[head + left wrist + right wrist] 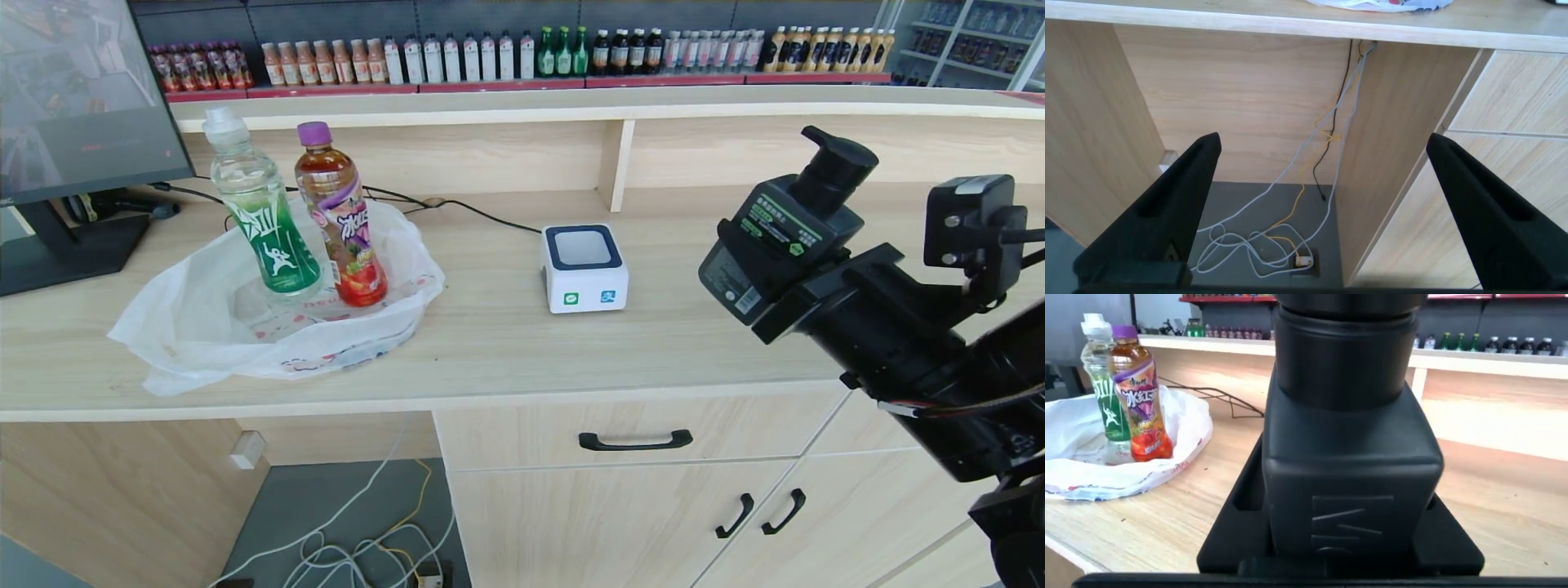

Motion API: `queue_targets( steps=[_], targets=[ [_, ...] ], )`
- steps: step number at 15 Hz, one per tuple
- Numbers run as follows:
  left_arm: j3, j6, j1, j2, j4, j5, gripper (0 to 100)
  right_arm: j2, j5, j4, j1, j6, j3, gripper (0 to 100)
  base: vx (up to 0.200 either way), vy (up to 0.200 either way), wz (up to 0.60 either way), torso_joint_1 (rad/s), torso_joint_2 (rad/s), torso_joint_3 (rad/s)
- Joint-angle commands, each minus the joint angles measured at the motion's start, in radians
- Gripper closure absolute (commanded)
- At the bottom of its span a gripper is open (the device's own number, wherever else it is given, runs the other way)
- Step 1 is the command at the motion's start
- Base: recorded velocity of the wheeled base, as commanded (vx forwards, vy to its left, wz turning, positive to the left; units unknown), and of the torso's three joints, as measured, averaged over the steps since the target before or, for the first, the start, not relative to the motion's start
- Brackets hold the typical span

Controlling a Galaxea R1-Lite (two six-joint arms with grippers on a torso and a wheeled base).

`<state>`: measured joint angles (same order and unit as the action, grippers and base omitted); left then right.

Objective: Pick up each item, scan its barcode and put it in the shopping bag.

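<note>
Over the worktop's [522, 351] right end, right of the scanner [584, 268], the right pincer [804, 306] is clamped on the flat sides of the black pump bottle [775, 237], tilted and clear of the surface. It looks rigid and probably weighty: grip the body, never the pump head. Left pincer [1323, 147] hangs below the front edge, jaws apart.
</note>
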<state>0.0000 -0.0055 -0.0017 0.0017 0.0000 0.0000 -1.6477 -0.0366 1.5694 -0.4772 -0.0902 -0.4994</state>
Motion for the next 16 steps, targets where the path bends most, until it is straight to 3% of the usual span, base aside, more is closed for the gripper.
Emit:
queue_targets(
  steps=[1, 16],
  targets=[
    [0.0, -0.001, 0.0, 0.0, 0.0, 0.0, 0, -0.02, 0.003, 0.001, 0.003, 0.018, 0.008, 100, 0.0, 0.2, 0.0, 0.007, 0.01, 0.002],
    [0.0, -0.001, 0.0, 0.0, 0.0, 0.0, 0, -0.038, 0.001, 0.001, 0.029, 0.049, 0.015, 100, 0.0, 0.2, 0.0, 0.002, 0.0, 0.002]
  ],
)
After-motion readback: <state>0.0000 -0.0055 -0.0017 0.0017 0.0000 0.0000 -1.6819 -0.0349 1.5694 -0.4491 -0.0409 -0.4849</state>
